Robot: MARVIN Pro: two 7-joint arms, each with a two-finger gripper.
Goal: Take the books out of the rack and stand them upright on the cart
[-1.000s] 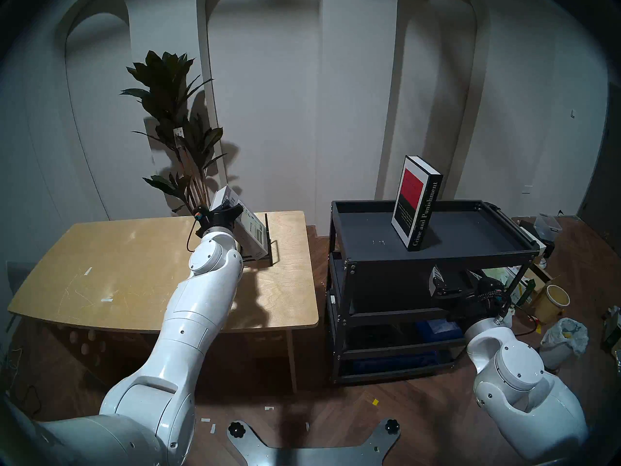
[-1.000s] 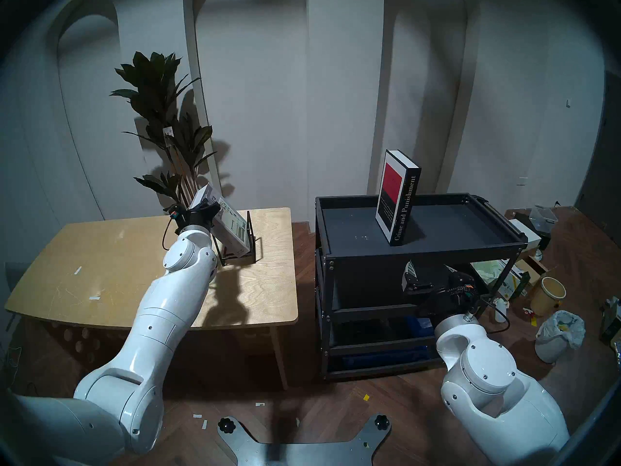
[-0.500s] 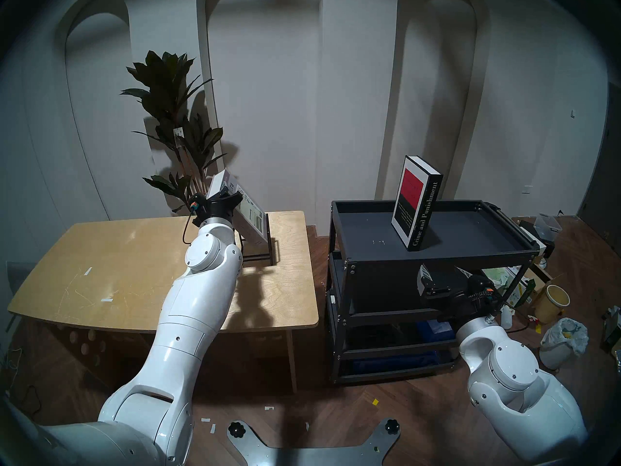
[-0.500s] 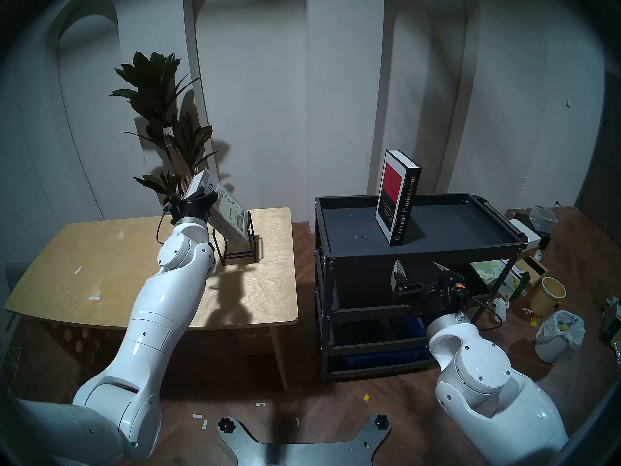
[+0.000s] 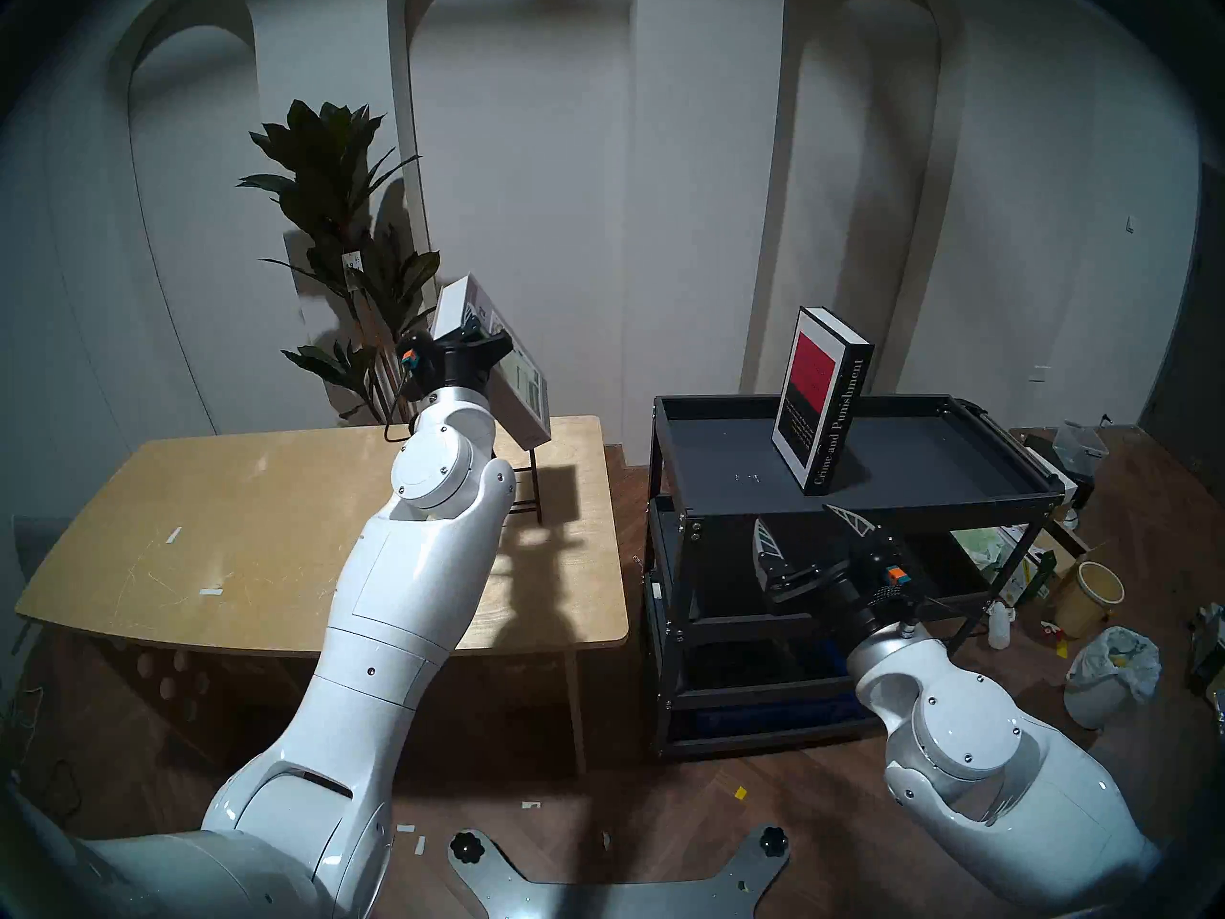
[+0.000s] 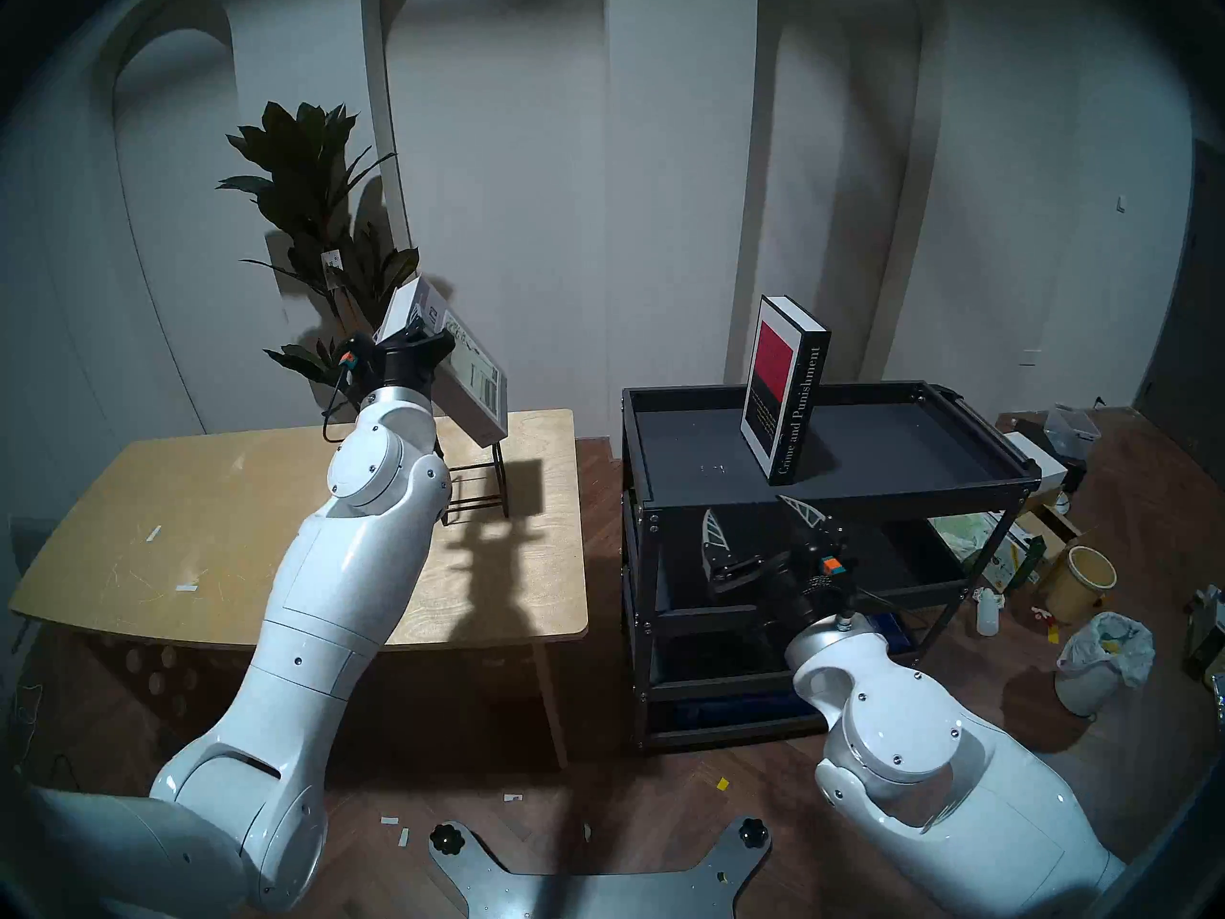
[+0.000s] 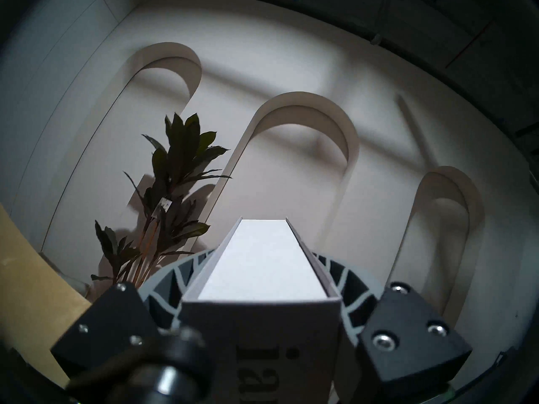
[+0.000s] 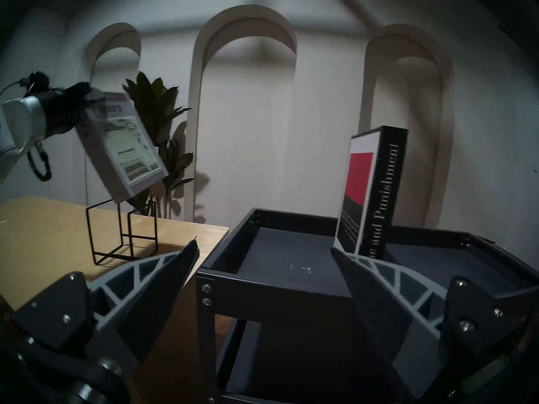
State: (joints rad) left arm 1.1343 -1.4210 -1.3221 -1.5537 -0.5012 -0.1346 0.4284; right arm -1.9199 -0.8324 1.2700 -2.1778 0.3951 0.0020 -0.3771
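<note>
My left gripper (image 5: 474, 337) (image 7: 264, 257) is shut on the top end of the pale grey-white book (image 5: 514, 380) (image 6: 467, 384) (image 8: 122, 149). The book hangs tilted in the air, clear above the black wire rack (image 6: 477, 486) (image 8: 122, 234) on the wooden table (image 5: 265, 533). The rack stands with nothing in it. The black book (image 5: 822, 400) (image 8: 373, 190) stands upright on the top shelf of the black cart (image 5: 862, 505) (image 8: 262, 286). My right gripper (image 5: 802, 526) (image 8: 264, 247) is open and holds nothing, just in front of the cart's top front rim.
A tall potted plant (image 5: 338, 201) stands behind the table's far edge, close to the lifted book. On the floor right of the cart lie a yellow bucket (image 5: 1094, 593), a white bin bag (image 5: 1113, 666) and boxes. A gap of wooden floor separates table and cart.
The left gripper has raised the pale book up out of the rack and a little to the right. The open right gripper has moved left and upward along the cart's front.
</note>
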